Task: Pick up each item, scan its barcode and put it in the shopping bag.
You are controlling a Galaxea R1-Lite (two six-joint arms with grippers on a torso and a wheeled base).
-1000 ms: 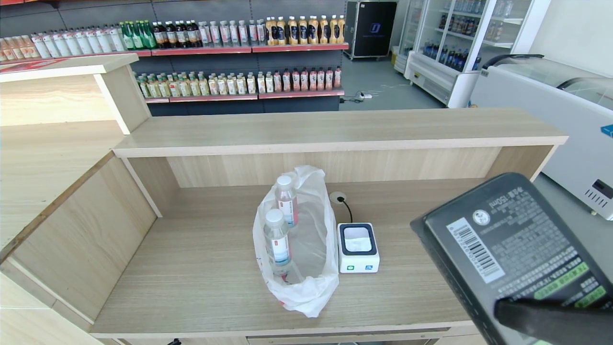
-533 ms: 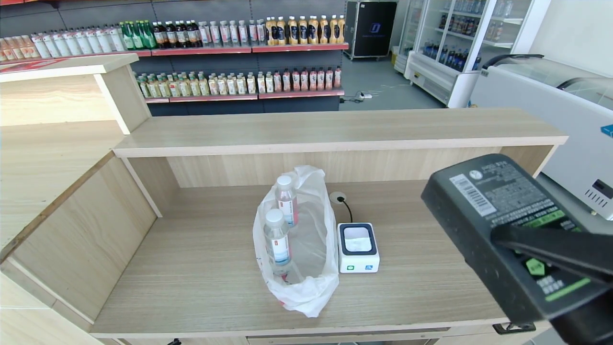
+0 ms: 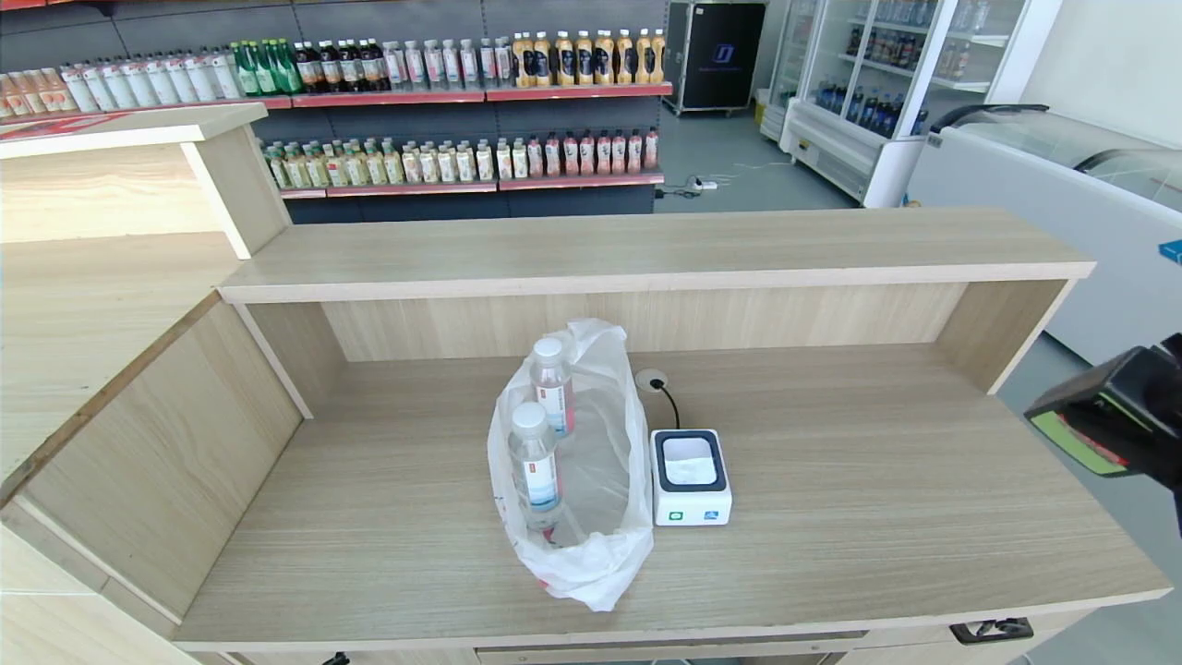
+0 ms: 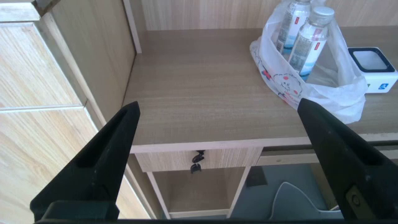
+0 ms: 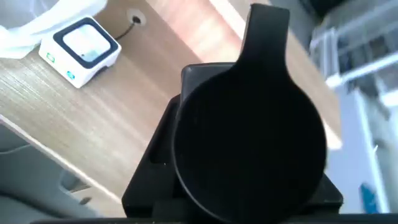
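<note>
A white plastic shopping bag (image 3: 596, 517) lies open on the wooden counter (image 3: 831, 499), with two clear bottles (image 3: 536, 462) standing in it. Right beside the bag sits a small white barcode scanner (image 3: 691, 476). My right gripper (image 5: 252, 118) is shut on a flat black package (image 3: 1099, 416), held in the air past the counter's right end. In the right wrist view the package (image 5: 249, 162) hides most of the jaws. My left gripper (image 4: 219, 109) hangs open above the counter's front edge, nothing between its fingers, with the bag (image 4: 323, 87) ahead of it.
A raised ledge (image 3: 646, 249) runs along the back of the counter, and a side panel (image 3: 157, 443) closes its left end. A drawer with a key (image 4: 196, 163) sits under the front edge. Shelves of drinks and glass-door coolers stand farther off.
The right arm has carried the black package from close in front of the head camera out to the right, past the counter's end. Bag, bottles and scanner have not moved.
</note>
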